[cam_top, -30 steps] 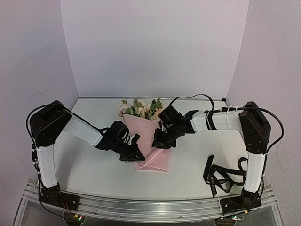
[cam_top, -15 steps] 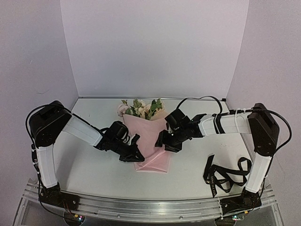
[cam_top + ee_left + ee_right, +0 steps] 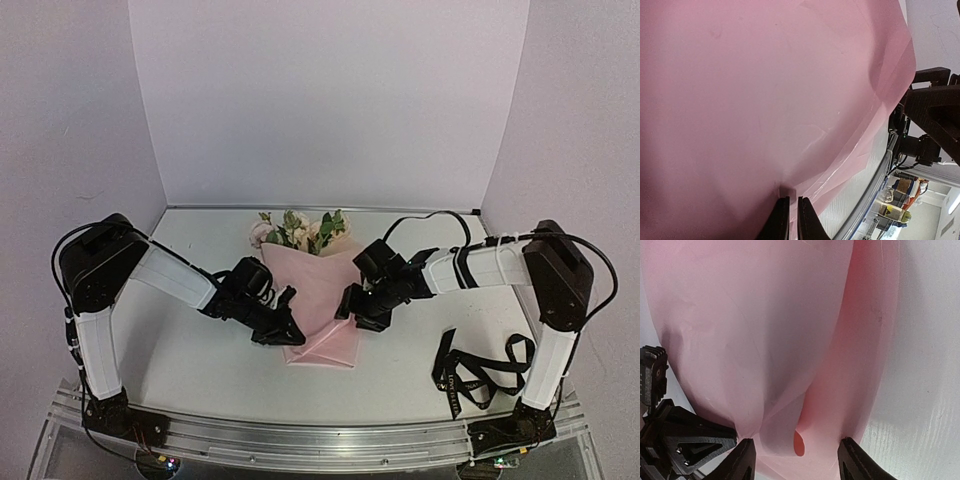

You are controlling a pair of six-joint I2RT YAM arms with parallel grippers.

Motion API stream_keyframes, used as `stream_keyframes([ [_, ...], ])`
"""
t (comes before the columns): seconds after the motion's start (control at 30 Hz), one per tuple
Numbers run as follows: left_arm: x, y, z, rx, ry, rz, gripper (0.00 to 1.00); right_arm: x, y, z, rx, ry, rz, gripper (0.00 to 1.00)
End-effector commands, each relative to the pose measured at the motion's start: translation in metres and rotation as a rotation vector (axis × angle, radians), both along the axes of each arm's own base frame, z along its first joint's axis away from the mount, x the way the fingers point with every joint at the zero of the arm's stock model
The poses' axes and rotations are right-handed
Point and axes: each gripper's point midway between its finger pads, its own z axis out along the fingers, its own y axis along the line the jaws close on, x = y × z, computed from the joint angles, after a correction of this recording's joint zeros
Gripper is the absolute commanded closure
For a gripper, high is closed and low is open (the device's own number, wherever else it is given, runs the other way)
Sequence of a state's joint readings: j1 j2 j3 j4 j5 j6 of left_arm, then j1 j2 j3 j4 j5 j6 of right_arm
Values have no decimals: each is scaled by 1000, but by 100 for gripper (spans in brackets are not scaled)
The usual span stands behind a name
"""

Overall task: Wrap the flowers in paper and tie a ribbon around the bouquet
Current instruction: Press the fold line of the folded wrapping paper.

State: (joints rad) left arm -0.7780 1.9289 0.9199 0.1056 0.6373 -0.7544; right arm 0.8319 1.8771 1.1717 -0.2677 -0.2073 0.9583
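Top view: the bouquet (image 3: 322, 290) is lying flat, with the flowers (image 3: 298, 230) at its far end and the ribbon (image 3: 480, 375) well to its right. The left gripper (image 3: 285, 330) is sitting at its near-left edge, the right gripper (image 3: 352, 308) at its right edge.

Left wrist: the jaws are pinching the paper (image 3: 765, 100), closed on a fold.

Right wrist: the fingers (image 3: 746, 460) are standing apart over the bouquet's narrow end — gripping nothing.

The paper (image 3: 740, 315) looks thin, smooth, faintly glossy — the table (image 3: 180, 350) matt.
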Motion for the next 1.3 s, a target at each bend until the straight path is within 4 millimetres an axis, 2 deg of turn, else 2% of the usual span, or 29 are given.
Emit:
stream_keyframes([
  [0.0, -4, 2, 11, -9, -23, -20, 92, 6, 15, 4, 29, -14, -16, 45],
  [0.17, -5, 4, 16, -11, -31, -24, 92, 12, 29, 4, 50, -23, -6, 63],
  [0.23, -4, 5, 22, -16, -43, -28, 92, 14, 33, 6, 50, -36, 2, 74],
  [0.33, 2, 7, 35, -38, -60, -18, 90, 14, 31, 12, 24, -80, 12, 97],
  [0.37, 6, 9, 41, -50, -69, -9, 89, 12, 28, 16, 0, -106, 21, 99],
  [0.47, 27, 19, 63, -85, -108, 37, 85, 8, 14, 26, -70, -186, 26, 100],
  [0.6, 67, 41, 87, -113, -159, 152, 83, 4, -9, 14, -132, -203, -38, 100],
  [0.73, 110, 59, 91, -101, -184, 258, 83, -1, -16, -1, -126, -197, -87, 100],
  [0.83, 131, 56, 97, -139, -188, 280, 82, -5, -16, -8, -123, -185, -108, 100],
  [1.0, 157, 56, 76, -94, -142, 338, 84, -15, -18, -27, -108, -151, -147, 100],
  [1.13, 182, 86, 55, 4, -128, 483, 84, -21, -22, -40, -98, -126, -170, 100],
  [1.27, 209, 110, 61, 7, -167, 567, 76, -25, -21, -46, -89, -108, -166, 100],
])
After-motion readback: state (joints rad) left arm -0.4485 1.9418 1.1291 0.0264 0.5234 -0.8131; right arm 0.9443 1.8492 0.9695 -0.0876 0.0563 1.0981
